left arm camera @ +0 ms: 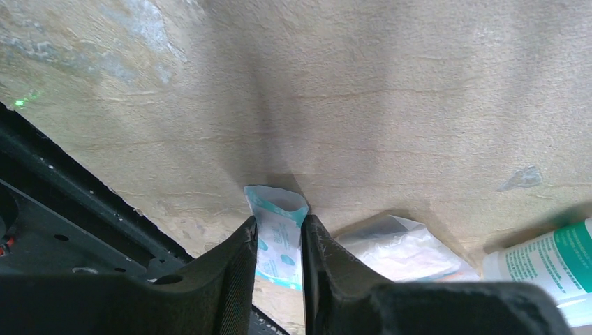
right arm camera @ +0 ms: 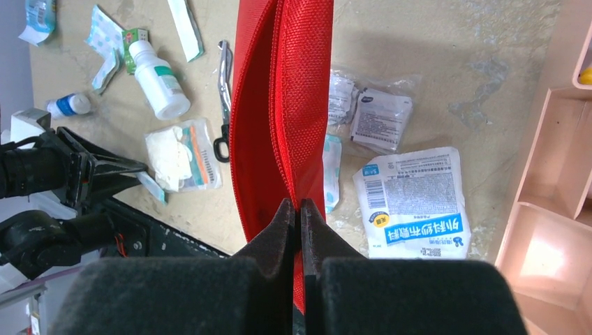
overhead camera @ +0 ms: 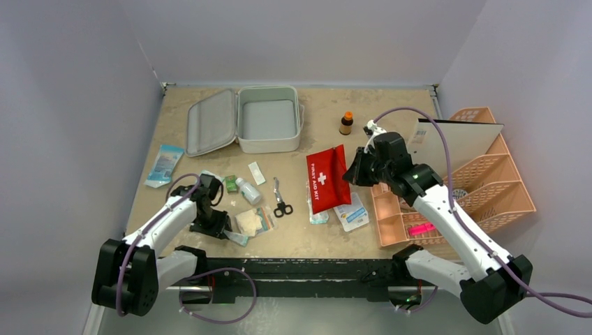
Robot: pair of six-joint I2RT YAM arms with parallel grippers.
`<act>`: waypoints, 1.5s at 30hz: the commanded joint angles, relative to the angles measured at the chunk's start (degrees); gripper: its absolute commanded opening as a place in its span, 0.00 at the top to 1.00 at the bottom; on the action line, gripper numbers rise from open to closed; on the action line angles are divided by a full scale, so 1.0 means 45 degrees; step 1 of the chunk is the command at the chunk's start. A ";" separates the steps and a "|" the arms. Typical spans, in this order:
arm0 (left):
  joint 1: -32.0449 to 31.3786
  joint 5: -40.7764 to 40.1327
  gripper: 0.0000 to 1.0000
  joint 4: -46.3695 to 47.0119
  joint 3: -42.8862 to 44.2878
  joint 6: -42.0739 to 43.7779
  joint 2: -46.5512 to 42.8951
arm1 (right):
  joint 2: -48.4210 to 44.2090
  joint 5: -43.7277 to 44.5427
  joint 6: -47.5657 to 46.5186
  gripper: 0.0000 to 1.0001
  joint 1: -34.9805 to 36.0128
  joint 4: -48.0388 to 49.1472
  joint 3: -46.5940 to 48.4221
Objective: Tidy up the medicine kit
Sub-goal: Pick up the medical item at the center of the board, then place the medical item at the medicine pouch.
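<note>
The medicine kit [overhead camera: 269, 120] is a light-grey hinged case lying open at the back of the table, its lid [overhead camera: 211, 120] flat to the left and its tray empty. My left gripper [overhead camera: 230, 232] is low near the front edge and closing on a small teal-and-white sachet [left arm camera: 279, 241] between its fingers [left arm camera: 237, 258]. My right gripper [overhead camera: 354, 169] is shut on the edge of the red first aid pouch [overhead camera: 328, 178]. In the right wrist view the pouch [right arm camera: 286, 105] hangs on edge from the closed gripper [right arm camera: 301, 204].
A peach lattice organizer [overhead camera: 482, 181] stands at the right. Loose items lie mid-table: a brown bottle [overhead camera: 346, 123], scissors [overhead camera: 280, 199], a white bottle [overhead camera: 248, 190], a gauze bag [overhead camera: 253, 222], a blue-labelled packet [overhead camera: 352, 213] and a blue wipes pack [overhead camera: 165, 164].
</note>
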 commanded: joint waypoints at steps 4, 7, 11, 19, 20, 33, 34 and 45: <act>-0.0027 -0.0201 0.82 0.0317 0.0160 0.0296 -0.0424 | 0.0123 -0.0480 -0.0041 1.00 0.0056 -0.0058 0.0862; -0.0027 -0.0131 0.91 0.0495 0.0234 0.0924 -0.0654 | 0.0042 -0.0203 -0.0248 1.00 0.0077 -0.0269 0.0882; -0.0027 0.0132 0.93 0.0291 0.0551 0.1590 -0.1021 | 0.0006 0.0251 -0.0361 1.00 0.0078 -0.0614 0.0975; -0.0027 0.0654 0.99 0.0473 0.2286 0.4034 -0.1829 | 0.0466 -0.0197 -0.0151 1.00 0.0279 -0.0860 0.1229; -0.0027 0.0862 1.00 0.0663 0.2491 0.4530 -0.1925 | 0.0576 -0.0285 -0.0162 1.00 0.0333 -0.0932 0.1323; -0.0083 0.7684 1.00 0.5684 0.4689 0.9828 -0.2198 | 0.2628 0.0720 0.0376 1.00 0.2599 -0.1037 0.2681; -0.0127 0.8260 1.00 0.6236 0.4764 0.9920 -0.2118 | 0.2756 0.0799 0.0424 1.00 0.2764 -0.0998 0.2806; -0.1795 1.0107 1.00 1.0574 0.5217 0.8675 -0.0446 | 0.3820 0.1817 0.1061 1.00 0.4552 -0.0314 0.3911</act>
